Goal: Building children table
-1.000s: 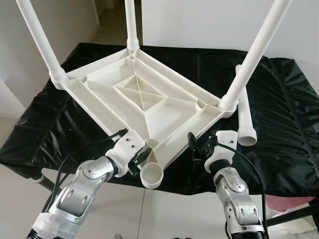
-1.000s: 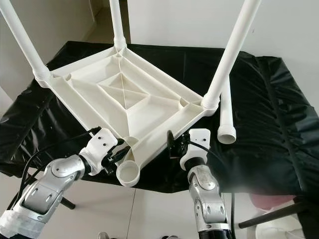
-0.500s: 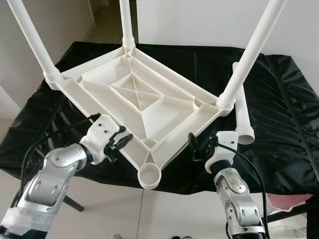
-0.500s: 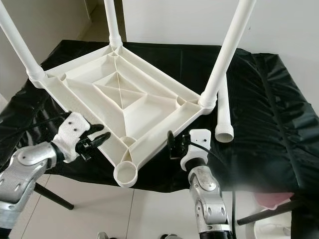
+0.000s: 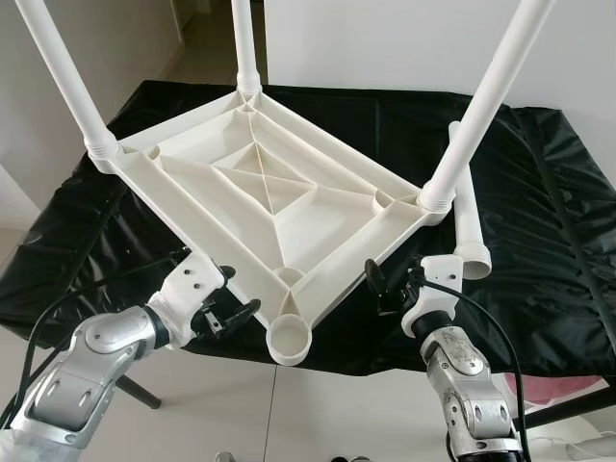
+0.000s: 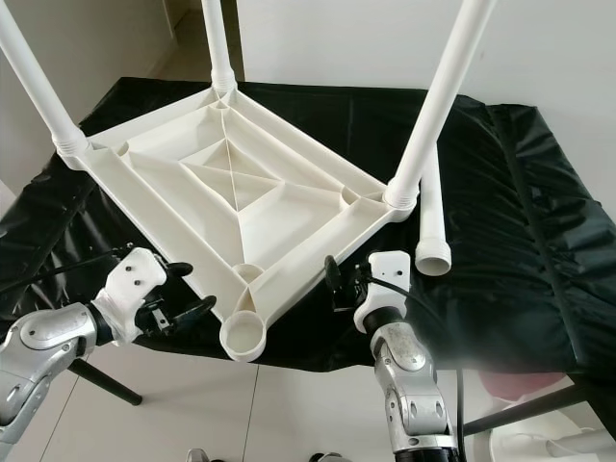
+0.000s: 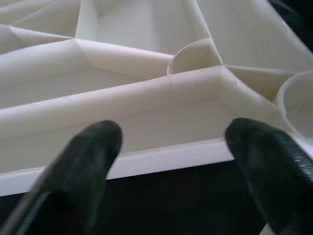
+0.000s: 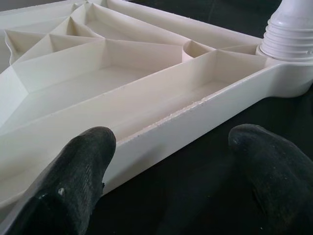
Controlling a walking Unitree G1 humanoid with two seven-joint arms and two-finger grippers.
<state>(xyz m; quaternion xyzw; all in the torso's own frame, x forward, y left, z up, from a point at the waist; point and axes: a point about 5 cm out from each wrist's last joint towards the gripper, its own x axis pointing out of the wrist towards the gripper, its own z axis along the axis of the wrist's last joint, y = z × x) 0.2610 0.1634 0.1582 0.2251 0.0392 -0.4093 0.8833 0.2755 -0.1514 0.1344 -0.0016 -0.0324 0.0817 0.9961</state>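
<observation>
So the white plastic ribbed children's tabletop point(image 5: 274, 197) is lying upside down on the black plastic-sheet-covered table point(image 5: 539, 241), three white tube legs already standing up out of its corners. The fourth corner, the empty round socket point(image 5: 290, 339), hangs over the near edge, sitting between the two grippers. The last loose white tube leg point(image 5: 468, 207) lies flat on the sheet, beyond the right gripper point(image 5: 387, 285) and a bit to its outer side.

The right gripper has its fingers spread, holding nothing, hovering just off the tabletop's near-right rim. The left gripper point(image 5: 223, 310) is also spread wide and empty, just beside the near-left rim, right next to the socket.

Best guess at the step: go fetch that loose leg. The right one is closer, so it should reach past the rim, clamp the tube mid-length, stand it upright and line it up squarely over the socket. The left could pinch the rim to steady things, since that corner overhangs and could tip under a push.
</observation>
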